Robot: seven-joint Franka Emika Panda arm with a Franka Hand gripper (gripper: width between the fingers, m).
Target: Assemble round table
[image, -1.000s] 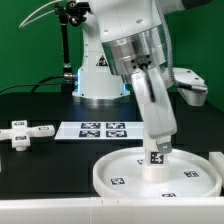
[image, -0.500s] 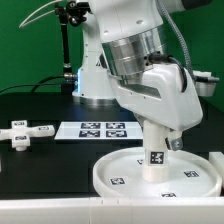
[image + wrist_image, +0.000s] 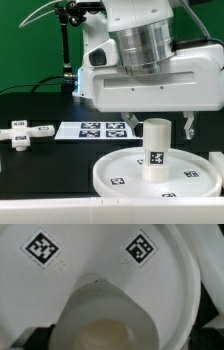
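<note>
One leg (image 3: pixel 155 150): upright, centre of disc (image 3: pixel 104 166), lower right, for joining.
Gripper (image 3: pixel 161 124): above it, fingers wide, empty.

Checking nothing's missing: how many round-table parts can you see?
3: the rimmed disc nearest the camera, the leg upright on its middle, and what looks like the cross-shaped foot at the exterior view's left, beside the marker board. The arm could hide more.

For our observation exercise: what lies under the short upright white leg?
The leg stands upright on the large round disc, whose tagged floor shows all around it. The spot directly beneath the leg is covered, so how the two join cannot be seen.
</note>
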